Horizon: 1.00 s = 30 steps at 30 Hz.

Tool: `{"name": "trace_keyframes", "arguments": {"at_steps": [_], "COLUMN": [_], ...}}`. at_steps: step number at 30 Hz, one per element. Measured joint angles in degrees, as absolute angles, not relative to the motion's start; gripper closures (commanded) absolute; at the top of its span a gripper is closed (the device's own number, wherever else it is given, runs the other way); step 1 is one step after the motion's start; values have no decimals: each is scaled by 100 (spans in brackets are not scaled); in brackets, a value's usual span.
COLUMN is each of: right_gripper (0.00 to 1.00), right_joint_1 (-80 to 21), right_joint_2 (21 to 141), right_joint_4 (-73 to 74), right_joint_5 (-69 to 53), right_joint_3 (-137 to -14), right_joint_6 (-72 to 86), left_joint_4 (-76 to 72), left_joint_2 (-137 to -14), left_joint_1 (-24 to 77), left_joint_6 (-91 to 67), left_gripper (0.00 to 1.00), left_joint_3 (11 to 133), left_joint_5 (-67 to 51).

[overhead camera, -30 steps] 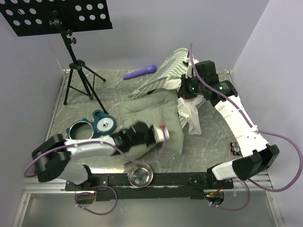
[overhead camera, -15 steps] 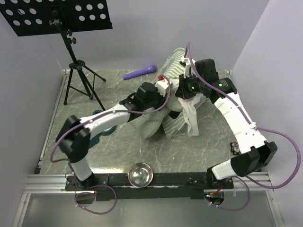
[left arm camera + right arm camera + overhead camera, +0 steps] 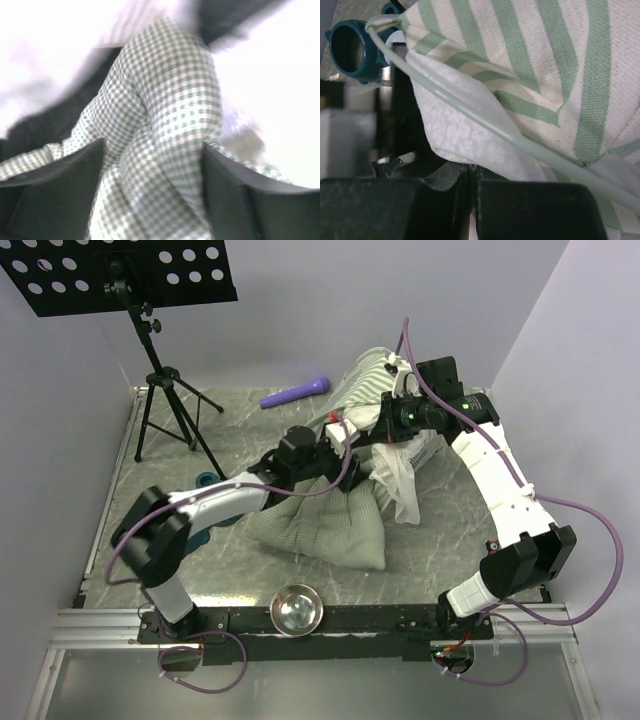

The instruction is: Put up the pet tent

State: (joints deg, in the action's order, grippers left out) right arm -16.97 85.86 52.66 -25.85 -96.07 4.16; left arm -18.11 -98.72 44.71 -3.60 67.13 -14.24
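The pet tent (image 3: 372, 375) lies slumped at the back right, green-and-white striped, with white mesh (image 3: 404, 478) hanging down. Its grey-green checked cushion mat (image 3: 325, 525) lies crumpled in front of it. My left gripper (image 3: 348, 448) is at the mat's far edge, against the tent. In the left wrist view it (image 3: 152, 150) is open, both fingers (image 3: 75, 172) wide apart, with checked cloth (image 3: 165, 100) between and beyond them. My right gripper (image 3: 385, 430) is shut on the tent's mesh (image 3: 465, 127) in the right wrist view (image 3: 474, 170). A thin pale pole (image 3: 470, 112) crosses the striped cloth (image 3: 545, 65).
A steel bowl (image 3: 296, 609) sits at the near edge. The teal bowl holder (image 3: 355, 45) lies mostly under my left arm. A purple stick (image 3: 295, 392) lies at the back. A music stand's tripod (image 3: 165, 415) stands back left. Walls close in on three sides.
My left arm swung from the front to the tent, carrying the cushion mat up, then opened. The mat has dropped back onto the table. My right gripper kept its hold.
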Motion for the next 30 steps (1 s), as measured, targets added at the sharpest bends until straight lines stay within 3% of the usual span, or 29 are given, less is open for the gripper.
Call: {"name": "trace_keyframes", "arguments": {"at_steps": [8, 14, 18, 24, 26, 27, 28, 30], "right_gripper": [100, 100, 100, 100, 100, 100, 100, 100], "right_joint_1": [-1662, -1645, -1645, -1645, -1645, -1645, -1645, -1645], "right_joint_2": [8637, 8639, 8637, 8635, 8635, 8635, 8635, 8635], "right_joint_4": [5319, 5315, 5253, 5218, 5221, 5223, 5225, 5231], "right_joint_5": [-2534, -2423, -2364, -2309, -2296, -2296, -2296, -2298], "right_joint_3": [-9679, -9677, -9649, -9638, -9638, -9638, -9638, -9638], "right_joint_6": [399, 454, 506, 506, 502, 499, 484, 462], "left_joint_4": [-716, 327, 803, 1013, 947, 878, 770, 561], "left_joint_2": [-7564, -6285, -6388, -7533, -7813, -7990, -8152, -8423], "left_joint_1": [4034, 3100, 2803, 2744, 2740, 2738, 2735, 2735], "left_joint_6": [8, -639, -1066, -1461, -1544, -1581, -1608, -1664], "left_gripper": [4, 3, 4, 0, 8, 17, 28, 59], "left_joint_3": [5990, 5610, 4897, 4289, 4233, 4235, 4235, 4235], "left_joint_5": [-2414, -2058, -1599, -1103, -1024, -1024, -1044, -1151]}}
